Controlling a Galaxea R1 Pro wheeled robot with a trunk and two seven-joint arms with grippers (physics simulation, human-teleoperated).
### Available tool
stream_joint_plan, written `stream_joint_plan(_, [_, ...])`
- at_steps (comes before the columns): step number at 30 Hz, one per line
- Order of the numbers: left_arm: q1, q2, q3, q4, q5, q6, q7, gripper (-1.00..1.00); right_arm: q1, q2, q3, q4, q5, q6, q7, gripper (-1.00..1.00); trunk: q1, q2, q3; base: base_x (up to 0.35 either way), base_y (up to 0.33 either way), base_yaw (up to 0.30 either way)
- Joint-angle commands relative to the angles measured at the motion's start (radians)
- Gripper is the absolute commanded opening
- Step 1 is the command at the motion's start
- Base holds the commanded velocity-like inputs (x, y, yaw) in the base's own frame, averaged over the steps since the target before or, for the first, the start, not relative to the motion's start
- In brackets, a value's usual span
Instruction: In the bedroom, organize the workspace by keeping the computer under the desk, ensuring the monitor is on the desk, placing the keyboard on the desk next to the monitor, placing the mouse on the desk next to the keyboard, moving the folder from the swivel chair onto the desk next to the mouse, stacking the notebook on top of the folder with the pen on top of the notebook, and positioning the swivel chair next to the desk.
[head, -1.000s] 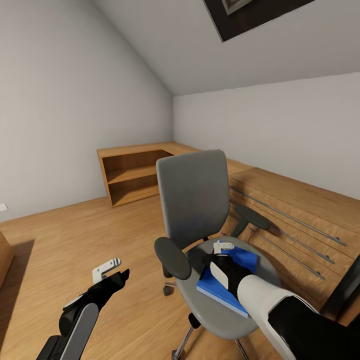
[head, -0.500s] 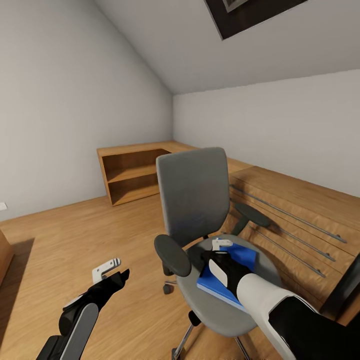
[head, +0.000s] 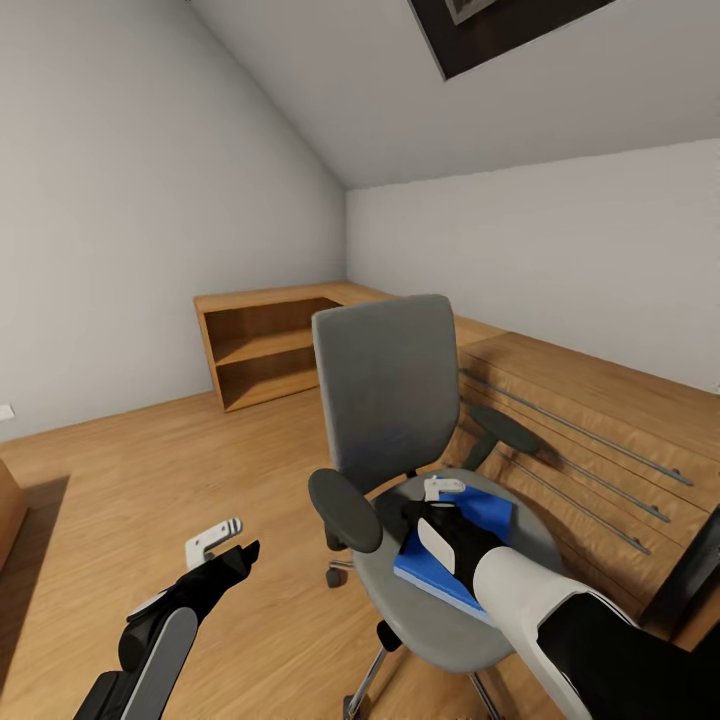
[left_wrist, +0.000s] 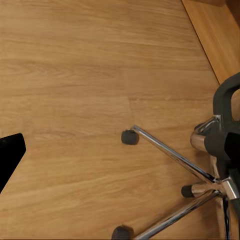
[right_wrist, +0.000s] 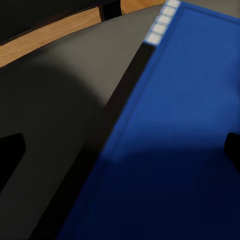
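Swivel chair (head: 400, 420) stands on the wood floor (head: 150, 470), its tall grey back toward the corner shelf unit (head: 262, 350), the wooden dresser (head: 590, 440) just beside it. Blue folder (head: 495, 520) lies flat on the chair's seat; much of it is covered in the head view by the right gripper (head: 440, 500) and its forearm, so its near edge is only partly seen. Right gripper hangs directly over the folder; whether it touches the cover cannot be told. Right wrist view, close up and blurred: folder (right_wrist: 180, 150) on the grey seat, dark fingertips (right_wrist: 10, 155) at both margins, far apart, so the claw is spread wide with the folder between. Left gripper (head: 222, 540) is out over the floor beside the chair, apart from it; white and black fingers look parted, holding nothing. Left wrist view gives what the head view hides: the chair's chrome star base (left_wrist: 175, 160) and black castors on the planks, one dark fingertip at each side edge of the frame. Chair base partly cut off there.
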Motion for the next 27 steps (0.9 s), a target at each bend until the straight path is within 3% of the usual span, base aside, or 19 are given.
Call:
stream_joint_plan(1, [-0.001, 0.001, -0.002, -0.001, 0.010, 0.001, 0.010, 1.00, 0.000, 0.000, -0.004, 0.048, -0.024, 0.005, -0.004, 1.00, 0.000, 0.000, -0.001, -0.145, -0.068, 0.000])
stream_joint_plan(27, [-0.001, 0.000, -0.011, 0.001, 0.009, 0.000, 0.009, 1.00, 0.000, -0.003, -0.002, 0.047, -0.021, 0.005, -0.004, 1.00, 0.000, 0.000, -0.001, -0.092, -0.015, 0.000])
